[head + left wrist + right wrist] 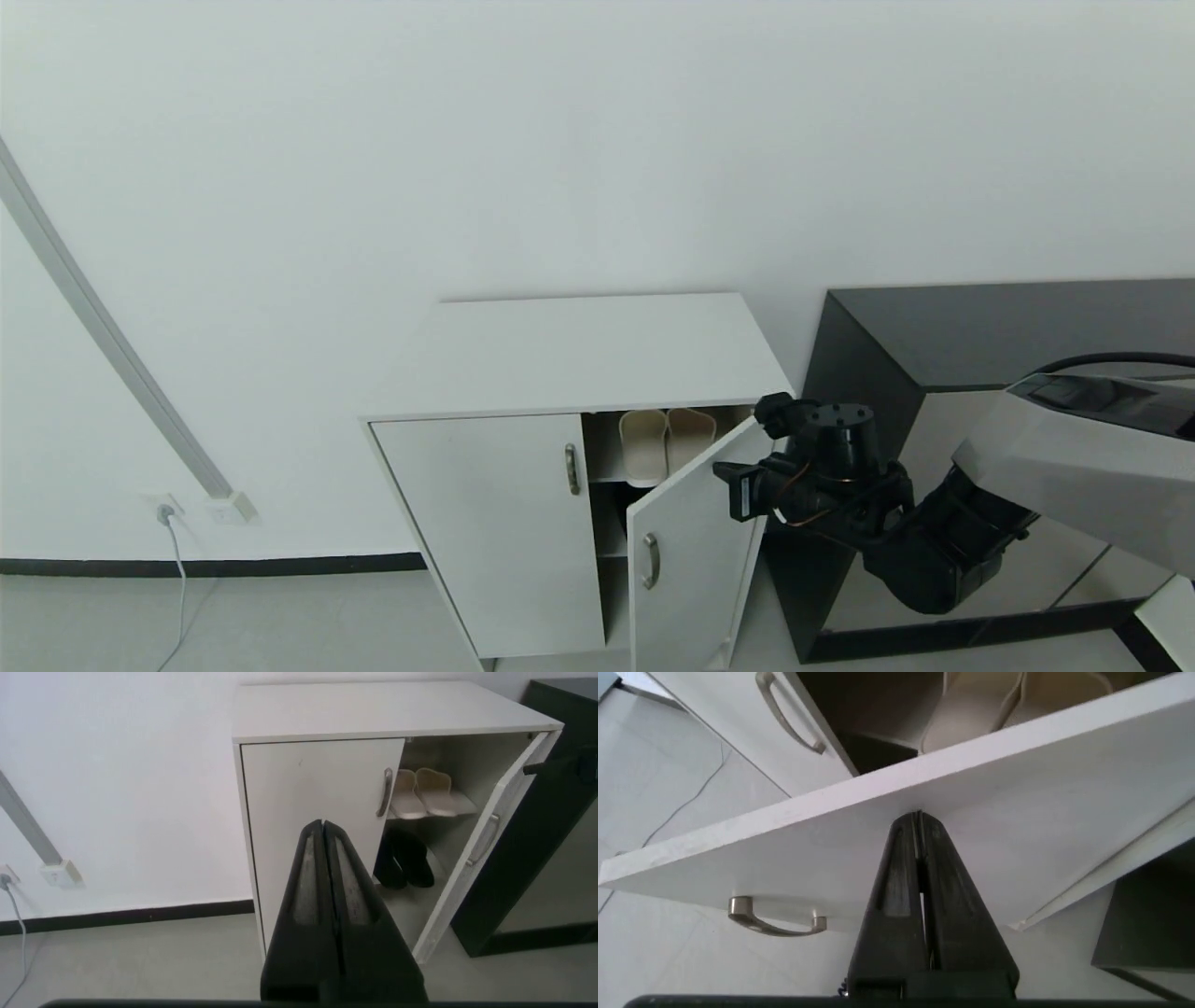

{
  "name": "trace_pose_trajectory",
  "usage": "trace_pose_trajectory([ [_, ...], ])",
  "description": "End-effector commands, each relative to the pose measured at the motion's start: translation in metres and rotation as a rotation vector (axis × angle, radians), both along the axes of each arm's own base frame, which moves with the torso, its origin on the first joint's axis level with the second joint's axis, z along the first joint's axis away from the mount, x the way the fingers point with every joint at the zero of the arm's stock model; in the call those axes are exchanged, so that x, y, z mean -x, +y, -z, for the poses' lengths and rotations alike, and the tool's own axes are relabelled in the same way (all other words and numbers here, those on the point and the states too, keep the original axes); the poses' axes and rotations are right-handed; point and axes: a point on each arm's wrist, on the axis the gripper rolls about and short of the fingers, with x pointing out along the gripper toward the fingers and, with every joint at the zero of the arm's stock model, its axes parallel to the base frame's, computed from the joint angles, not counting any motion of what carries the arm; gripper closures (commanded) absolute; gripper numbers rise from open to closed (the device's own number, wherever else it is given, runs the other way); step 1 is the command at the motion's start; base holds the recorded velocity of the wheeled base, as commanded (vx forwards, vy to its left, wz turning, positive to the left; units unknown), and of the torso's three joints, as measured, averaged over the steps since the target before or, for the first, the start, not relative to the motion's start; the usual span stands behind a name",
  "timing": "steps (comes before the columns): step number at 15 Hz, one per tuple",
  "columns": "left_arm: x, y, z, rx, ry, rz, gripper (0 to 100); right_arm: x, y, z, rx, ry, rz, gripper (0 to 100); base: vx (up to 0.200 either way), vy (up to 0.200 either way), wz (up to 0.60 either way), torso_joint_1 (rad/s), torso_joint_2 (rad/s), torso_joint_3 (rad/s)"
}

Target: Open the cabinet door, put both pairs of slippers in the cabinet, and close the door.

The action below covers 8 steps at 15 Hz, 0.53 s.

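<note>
White cabinet (579,355) flush against the wall, left door (495,532) shut, right door (691,551) ajar with its free edge swung out toward 6 o'clock and a dark wedge of opening between the two. On the upper shelf inside, beige slippers (667,441) side by side; on the shelf below, from the left wrist, dark slippers (404,859).

Right gripper (770,413) at 3 o'clock of the ajar door, fingers pressed together with nothing pinched, tips against the door's outer face, high up on it. Left gripper (323,826) likewise pressed together and empty, out in front of the shut left door and well apart from it.

Tight room at 3 o'clock: black unit (980,327) with a glossy front just beside the cabinet, right arm in front of it. Pale floor (280,625) stretching from the cabinet's foot toward 9 o'clock.

Low on the wall at 9 o'clock, wall socket (166,511) with a cable (183,583) hanging to the floor, a slanted conduit (93,308) ending just beside it, black baseboard (215,565) along the bottom.

Curved left handle (571,469) at the shut door's inner edge; right handle (651,561) near the ajar door's free edge.
</note>
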Motion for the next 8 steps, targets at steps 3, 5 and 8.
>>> trace_pose_trajectory([
  [3, 0.0, 0.0, 0.0, 0.0, 0.001, 0.0, 100, -0.016, 0.003, 0.0, -0.016, -0.028, 0.013, 100, 0.0, 0.0, 0.0, 0.0, 0.0, 0.0],
  [5, 0.0, 0.0, 0.0, 0.0, 0.001, 0.0, 100, -0.027, 0.004, 0.002, -0.024, -0.043, 0.024, 100, 0.0, 0.0, 0.0, 0.0, 0.0, 0.0],
  [8, 0.0, 0.0, 0.0, 0.0, 0.001, 0.0, 100, -0.043, 0.0, 0.006, -0.033, -0.061, 0.05, 100, 0.0, 0.0, 0.0, 0.0, 0.0, 0.0],
])
